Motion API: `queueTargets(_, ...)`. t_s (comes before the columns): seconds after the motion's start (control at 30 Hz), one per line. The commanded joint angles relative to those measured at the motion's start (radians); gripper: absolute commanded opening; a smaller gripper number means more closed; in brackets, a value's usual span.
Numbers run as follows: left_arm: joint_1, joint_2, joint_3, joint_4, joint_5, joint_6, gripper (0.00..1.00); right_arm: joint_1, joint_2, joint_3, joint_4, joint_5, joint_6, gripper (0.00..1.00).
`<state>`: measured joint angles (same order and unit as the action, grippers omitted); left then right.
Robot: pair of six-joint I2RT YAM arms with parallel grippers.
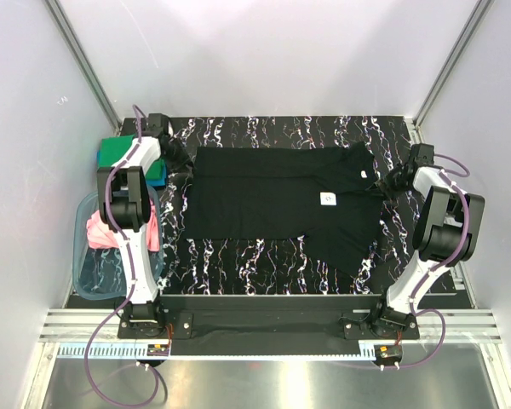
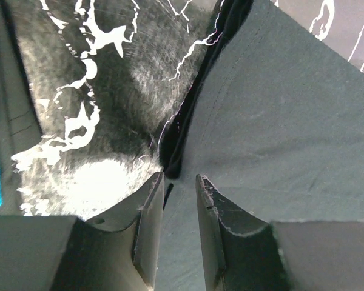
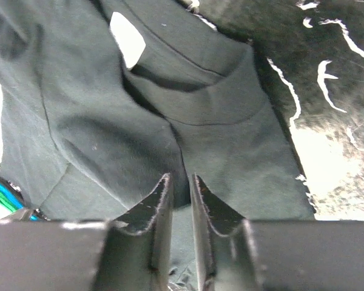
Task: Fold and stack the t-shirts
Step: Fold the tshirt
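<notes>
Black t-shirt (image 1: 272,200) lies spread flat mid-surface (image 1: 238,264), white neck label (image 1: 328,199) up, collar twd the right. Left claw (image 2: 179,177) is low at the shirt's far-left corner, fingers slightly apart, cloth edge just ahead of the tips. Right claw (image 3: 177,177) is at the far-right side by the collar, fingers also a little apart; a fold runs up to the gap, prob. loose, though the wrist view is dim. Green t-shirt (image 1: 115,151) and blue t-shirt (image 1: 157,177) sit far left. Pink t-shirt (image 1: 98,230) is in the tub (image 1: 85,273), near left.
</notes>
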<state>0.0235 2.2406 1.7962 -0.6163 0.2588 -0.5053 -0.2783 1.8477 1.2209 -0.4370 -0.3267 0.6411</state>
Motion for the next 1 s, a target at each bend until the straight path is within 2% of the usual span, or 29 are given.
queueTargets(0.0, -0.003, -0.122, -0.003, 0.016, -0.047, 0.014, 0.33, -0.007, -0.051, -0.003, -0.038, 0.032, -0.015, 0.32)
queueTargets(0.07, -0.016, -0.165, -0.021, 0.074, -0.006, 0.024, 0.35, -0.006, -0.053, 0.044, -0.068, 0.031, -0.038, 0.36)
queueTargets(0.13, -0.019, -0.194, -0.111, 0.178, 0.077, -0.002, 0.41, -0.007, -0.056, 0.095, -0.069, 0.020, -0.076, 0.48)
queueTargets(0.17, -0.019, -0.212, -0.153, 0.325, 0.202, -0.077, 0.41, -0.006, -0.045, 0.117, -0.060, 0.003, -0.093, 0.51)
queueTargets(0.2, -0.019, -0.208, -0.182, 0.379, 0.244, -0.116, 0.41, -0.006, -0.018, 0.138, -0.031, -0.026, -0.119, 0.55)
queueTargets(0.3, -0.066, -0.177, -0.236, 0.487, 0.322, -0.197, 0.41, -0.006, 0.059, 0.190, 0.059, -0.083, -0.144, 0.59)
queueTargets(0.4, -0.151, -0.193, -0.242, 0.497, 0.326, -0.159, 0.41, -0.006, 0.168, 0.309, 0.116, -0.138, -0.162, 0.56)
queueTargets(0.43, -0.204, -0.203, -0.248, 0.498, 0.318, -0.151, 0.41, -0.006, 0.197, 0.336, 0.119, -0.147, -0.169, 0.51)
queueTargets(0.57, -0.338, -0.246, -0.282, 0.553, 0.289, -0.166, 0.42, -0.006, 0.304, 0.434, 0.144, -0.164, -0.205, 0.43)
queueTargets(0.67, -0.437, -0.256, -0.296, 0.608, 0.251, -0.238, 0.42, -0.004, 0.355, 0.540, -0.003, -0.202, -0.224, 0.42)
queueTargets(0.77, -0.507, -0.233, -0.310, 0.670, 0.215, -0.283, 0.44, 0.033, 0.271, 0.451, -0.065, -0.131, -0.265, 0.49)
queueTargets(0.8, -0.520, -0.222, -0.293, 0.681, 0.214, -0.286, 0.44, 0.045, 0.210, 0.409, -0.086, -0.053, -0.282, 0.50)
queueTargets(0.87, -0.554, -0.171, -0.256, 0.679, 0.214, -0.297, 0.44, 0.074, 0.173, 0.391, -0.123, -0.040, -0.299, 0.50)
queueTargets(0.93, -0.580, -0.148, -0.225, 0.684, 0.215, -0.312, 0.43, 0.093, 0.131, 0.371, -0.201, 0.030, -0.273, 0.49)
queueTargets(0.97, -0.589, -0.153, -0.256, 0.719, 0.195, -0.343, 0.43, 0.106, 0.084, 0.324, -0.213, 0.079, -0.215, 0.50)
